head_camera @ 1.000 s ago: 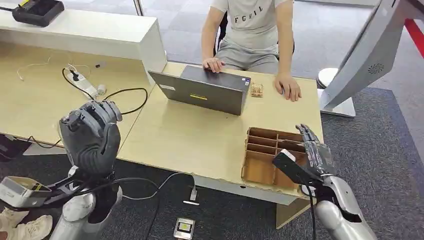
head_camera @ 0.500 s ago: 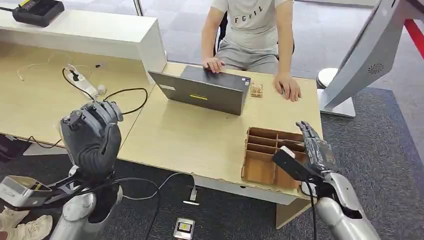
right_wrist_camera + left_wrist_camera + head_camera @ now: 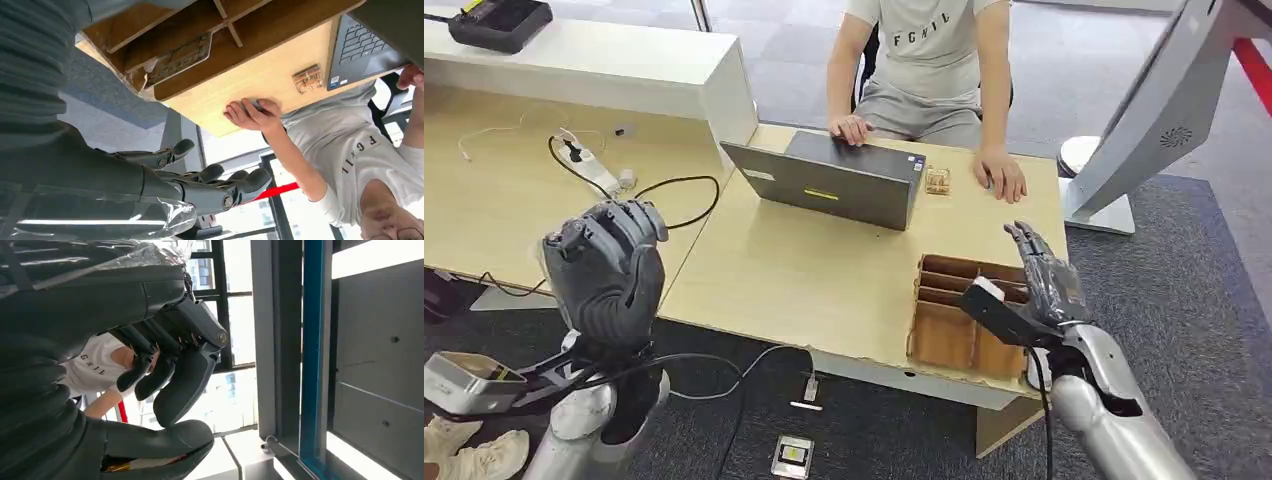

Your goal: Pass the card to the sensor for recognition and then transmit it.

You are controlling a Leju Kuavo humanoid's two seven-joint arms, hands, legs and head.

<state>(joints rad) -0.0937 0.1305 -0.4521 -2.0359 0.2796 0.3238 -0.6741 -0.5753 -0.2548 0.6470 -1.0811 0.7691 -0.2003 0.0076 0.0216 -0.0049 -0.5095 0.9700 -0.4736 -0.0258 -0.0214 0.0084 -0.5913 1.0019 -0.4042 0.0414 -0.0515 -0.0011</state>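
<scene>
Hovering with its fingers straight and spread, the right robot hand (image 3: 1044,275) holds nothing and hangs over the far right corner of the wooden divider box (image 3: 944,262). The card (image 3: 180,57) stands tilted in one compartment of that box, against a partition; I cannot tell which compartment.

It looks thin, light and fairly stiff. Leaning with one edge raised in the compartment, it will probably not be hard to lift. Pinching across both faces seems the best hold.

Well to the left of the box, the left robot hand (image 3: 609,270) is raised with its fingers curled. A pale sliver shows under its thumb, and I cannot tell whether it holds anything.

The box sits on the worktop (image 3: 804,280). Beyond the box are a laptop (image 3: 834,180) and a person's hand (image 3: 1002,175).
</scene>
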